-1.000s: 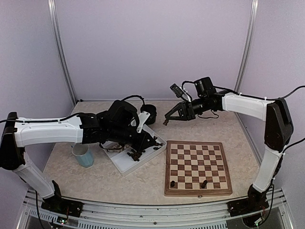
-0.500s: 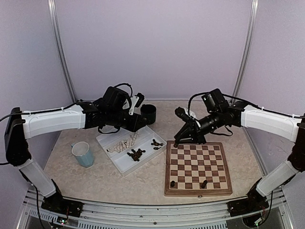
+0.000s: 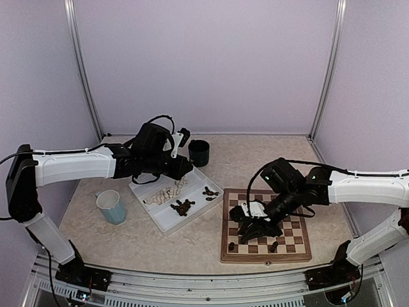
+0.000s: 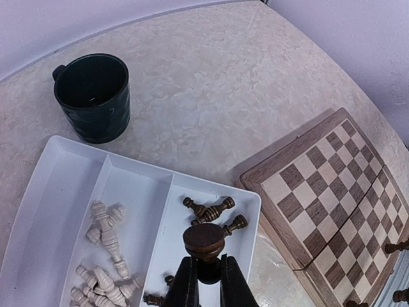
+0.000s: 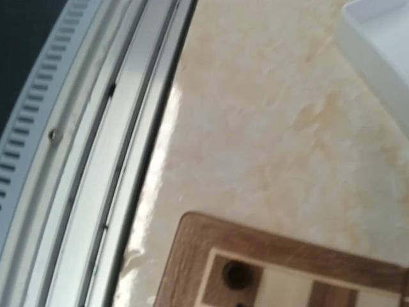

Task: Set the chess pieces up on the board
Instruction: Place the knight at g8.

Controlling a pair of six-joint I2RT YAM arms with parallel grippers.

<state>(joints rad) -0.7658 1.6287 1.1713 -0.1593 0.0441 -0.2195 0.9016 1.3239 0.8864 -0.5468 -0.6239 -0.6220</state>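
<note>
the left gripper [image 4: 204, 278] hangs above the white three-compartment tray [image 4: 70, 185], which lies just left of the board [image 4: 319, 185]. its fingers [image 4: 185, 284] are pinching a dark brown chess piece [image 4: 203, 240] by the neck, its round end toward the wrist camera. below it, more dark pieces [image 4: 211, 208] lie on their sides in the tray compartment nearer the board. pale pieces [image 4: 105, 233] lie heaped in the middle compartment. the right gripper [image 3: 249, 229] is low over the board's near left part; whether its fingers are spread or pressed together cannot be told. a dark chessman [image 3: 231, 245] stands on the board's near left corner square, and a second dark chessman [image 3: 273, 245] stands on the same row further right. a dark green mug [image 4: 94, 96] stands beyond the tray, far left of the board, and a light blue cup [image 3: 111, 206] stands well left of the board.
</note>
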